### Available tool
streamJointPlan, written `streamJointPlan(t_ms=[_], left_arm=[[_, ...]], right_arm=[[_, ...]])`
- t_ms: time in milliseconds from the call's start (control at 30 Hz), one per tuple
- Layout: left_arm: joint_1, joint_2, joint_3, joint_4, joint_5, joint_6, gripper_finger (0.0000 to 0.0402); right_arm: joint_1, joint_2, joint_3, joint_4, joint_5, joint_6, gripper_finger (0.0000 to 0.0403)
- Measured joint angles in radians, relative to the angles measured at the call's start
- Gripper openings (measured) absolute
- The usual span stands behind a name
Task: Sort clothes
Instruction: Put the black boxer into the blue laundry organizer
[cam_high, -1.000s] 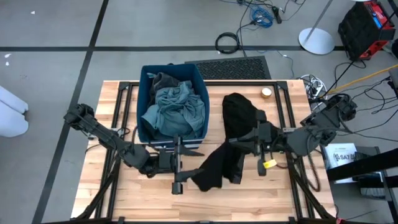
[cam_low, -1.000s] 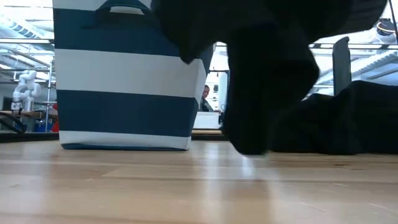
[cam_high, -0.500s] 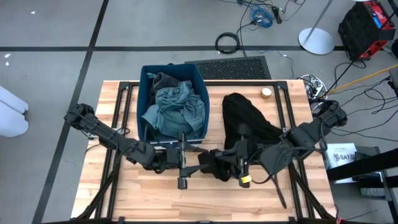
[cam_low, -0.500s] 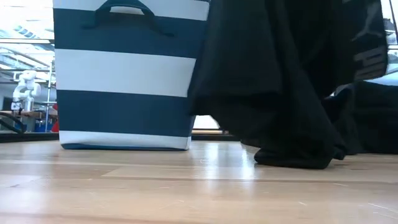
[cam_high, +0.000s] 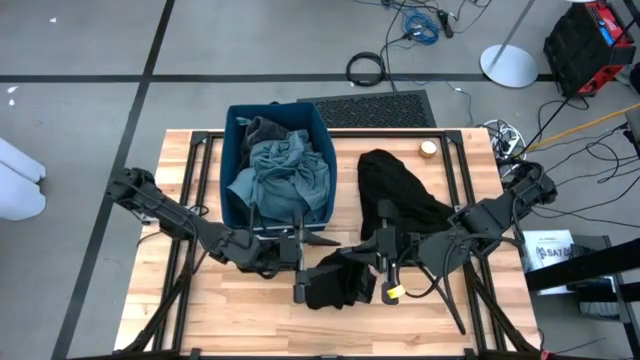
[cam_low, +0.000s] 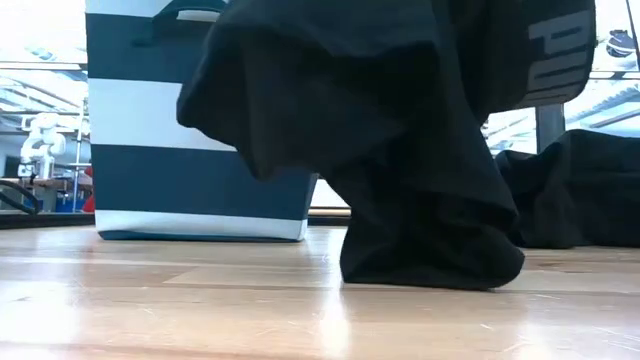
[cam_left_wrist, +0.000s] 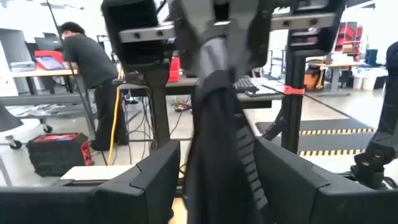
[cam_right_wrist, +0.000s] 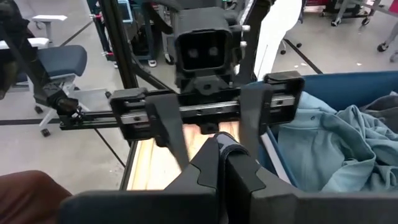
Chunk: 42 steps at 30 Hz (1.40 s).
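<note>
Since the earlier frame the right gripper (cam_high: 372, 262) has carried the black garment (cam_high: 345, 284) leftward until it faces the left gripper (cam_high: 300, 262). The right fingers are clamped on a fold of it; the left fingers stand apart either side of the hanging cloth, not yet closed.

The likely risk is the left jaws closing on too thin an edge, so the cloth slips free.

The garment is limp and bunched, its hem dragging on the table (cam_high: 200, 320) at 6 o'clock, just in front of the bin (cam_high: 232, 150).
</note>
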Motion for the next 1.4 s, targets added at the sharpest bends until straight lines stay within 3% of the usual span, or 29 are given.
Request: streamJointPlan(t_ms=[467, 567, 733, 867, 1200, 1400], left_arm=[[0.005, 0.001, 0.000, -0.013, 0.004, -0.003, 0.0199], [0.004, 0.002, 0.000, -0.036, 0.004, -0.002, 0.0151], [0.004, 0.002, 0.000, -0.037, 0.004, 0.004, 0.0020], [0.004, 0.003, 0.000, -0.035, 0.004, 0.006, 0.0011], [0.004, 0.003, -0.002, -0.059, -0.008, 0.003, 0.0004], [0.000, 0.003, -0.002, -0.050, 0.005, 0.002, 0.0003]], right_arm=[[-0.029, 0.047, 0.000, -0.002, -0.075, 0.018, 0.0000], [-0.031, 0.048, 0.000, -0.002, -0.077, 0.019, 0.0000], [-0.031, 0.048, 0.000, 0.001, -0.080, 0.012, 0.0005], [-0.031, 0.048, 0.000, -0.036, -0.129, 0.015, 0.0038], [-0.030, 0.039, 0.000, -0.222, -0.129, -0.045, 0.0162], [-0.022, 0.014, 0.000, -0.347, -0.119, 0.014, 0.0190]])
